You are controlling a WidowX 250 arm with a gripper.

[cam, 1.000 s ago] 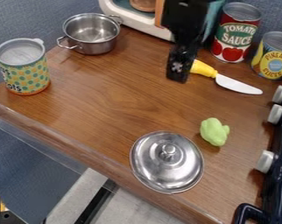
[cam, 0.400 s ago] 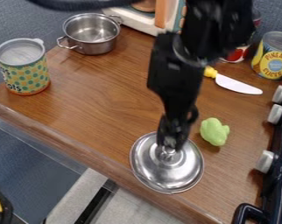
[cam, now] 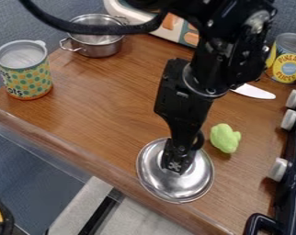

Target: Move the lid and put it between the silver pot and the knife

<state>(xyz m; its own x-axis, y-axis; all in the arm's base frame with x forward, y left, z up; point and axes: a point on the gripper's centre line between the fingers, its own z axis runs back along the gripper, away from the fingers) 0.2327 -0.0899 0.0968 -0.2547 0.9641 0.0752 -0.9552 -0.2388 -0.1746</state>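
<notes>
Your gripper (cam: 177, 169) is at the middle of the shiny lid (cam: 175, 189); I can't tell if it's grabbing. The silver pot (cam: 100, 50) and knife (cam: 255, 92) are far from it.

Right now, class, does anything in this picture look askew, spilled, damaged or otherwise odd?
Nothing looks spilled or damaged. Only mildly odd: the lid lies near the edge of the table, away from the open pot.
</notes>
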